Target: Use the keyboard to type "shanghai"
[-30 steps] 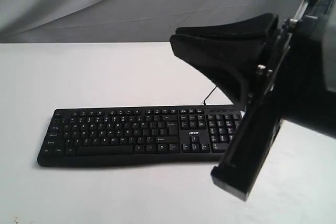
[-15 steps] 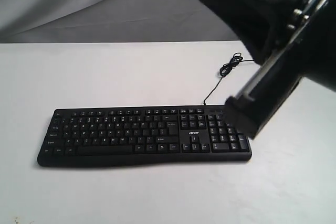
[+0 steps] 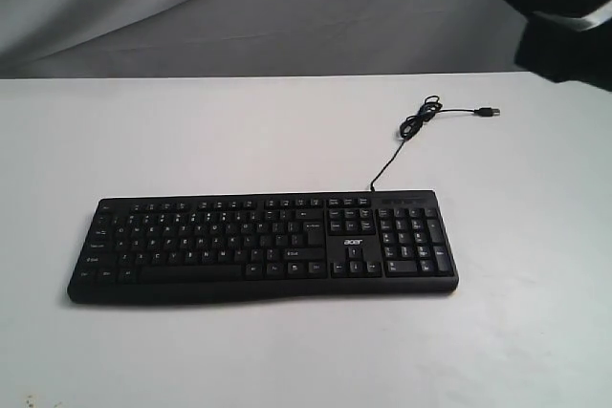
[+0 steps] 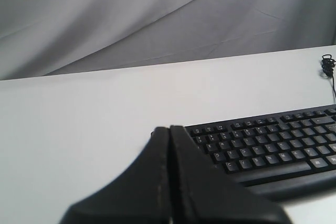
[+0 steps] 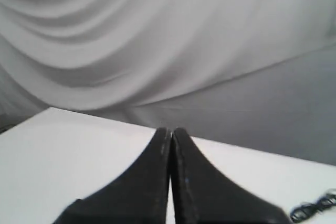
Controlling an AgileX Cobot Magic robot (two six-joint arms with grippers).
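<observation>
Lifted clear to the upper right, right gripper, like left gripper, is closed tight; wide flat black plastic keyboard, central on white table, seems stiff, light: press keytops, not grasp

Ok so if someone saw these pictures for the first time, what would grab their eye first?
The black keyboard lying flat on the white table stands out first, its thin cable curling away behind the number pad to an unplugged USB plug. Then the two shut black grippers: the left gripper points toward the keyboard's corner, the right gripper toward the grey cloth backdrop.
</observation>
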